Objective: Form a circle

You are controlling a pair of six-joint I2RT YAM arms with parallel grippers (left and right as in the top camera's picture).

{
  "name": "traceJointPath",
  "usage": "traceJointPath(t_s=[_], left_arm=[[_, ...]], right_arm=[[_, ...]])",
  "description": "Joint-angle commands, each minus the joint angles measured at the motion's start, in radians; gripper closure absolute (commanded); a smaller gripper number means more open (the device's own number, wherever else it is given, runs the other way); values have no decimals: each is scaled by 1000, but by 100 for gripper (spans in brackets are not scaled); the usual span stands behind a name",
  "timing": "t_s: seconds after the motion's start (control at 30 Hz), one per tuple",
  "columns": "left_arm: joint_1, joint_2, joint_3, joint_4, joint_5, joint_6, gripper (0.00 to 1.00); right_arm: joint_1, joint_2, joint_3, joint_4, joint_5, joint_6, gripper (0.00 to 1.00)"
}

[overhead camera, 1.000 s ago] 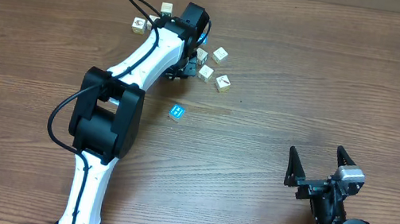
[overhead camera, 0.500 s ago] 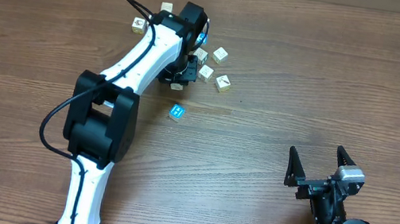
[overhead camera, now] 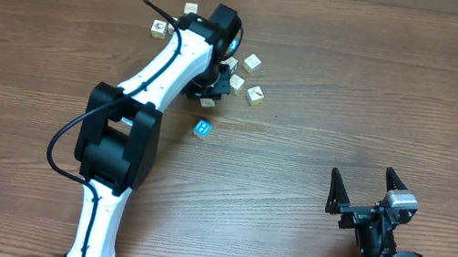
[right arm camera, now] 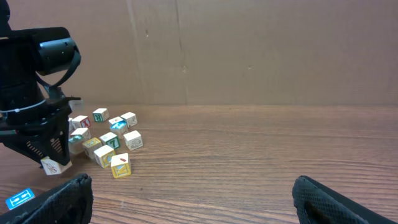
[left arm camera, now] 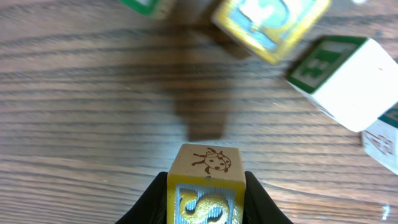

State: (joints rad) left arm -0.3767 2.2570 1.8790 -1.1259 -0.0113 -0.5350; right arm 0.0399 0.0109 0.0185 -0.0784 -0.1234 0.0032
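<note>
Left pincer [left arm camera: 206, 198], tight on ladybug cube [left arm camera: 208, 163], now nearer, seemingly clear of cluster [overhead camera: 237, 82] edge; right pincer [overhead camera: 361, 179] spread.

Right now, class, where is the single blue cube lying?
In the overhead view the blue cube lies alone on the table's left half, nearer the robot's base than the cluster of cubes, just right of the left arm.

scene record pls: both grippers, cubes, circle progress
left gripper: shut on small wooden cube with ladybug drawing on top and yellow-framed letter face
right gripper: open, empty, far from the cubes
cluster of small printed cubes: loose pile beside the left gripper, no ring shape
blue-faced cube: alone, apart from the cluster, on the robot's side
circle: not formed
</note>
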Motion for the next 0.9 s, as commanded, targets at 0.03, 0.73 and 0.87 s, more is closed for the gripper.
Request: traceJointPath(t_s=[0.03, 0.73, 0.87], left_arm=[[-37, -11, 4, 6, -16, -54, 84], [-56, -7, -58, 18, -134, -80, 82], [-55, -7, -73, 29, -135, -94, 78]], right_arm=[[-2, -8, -10, 5, 8, -1, 0], [-2, -8, -10, 5, 8, -1, 0], [-2, -8, -10, 5, 8, -1, 0]])
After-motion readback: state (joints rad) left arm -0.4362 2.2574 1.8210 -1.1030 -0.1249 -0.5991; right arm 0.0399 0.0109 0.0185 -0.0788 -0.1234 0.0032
